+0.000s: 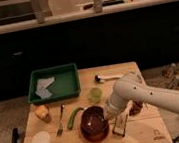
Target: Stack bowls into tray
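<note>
The gripper (110,116) is at the nested bowls (94,124); finger state unclear. Next: let go of the upper bowl, leaving it in the lower one.

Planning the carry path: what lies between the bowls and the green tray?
The bowls sit front-centre with the end effector at their right edge. Toward the tray, a green vegetable and fork lie flat; lifting clears them.

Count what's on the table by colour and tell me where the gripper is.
Green: 3, tray, cup, long vegetable
Brown-red: 2, bowls, item by the gripper
White: 2, small bowl, white-handled utensil
Silver: 2, fork, grater
Yellow: 1, block
Total: 10
Gripper at the bowls' right rim.
</note>
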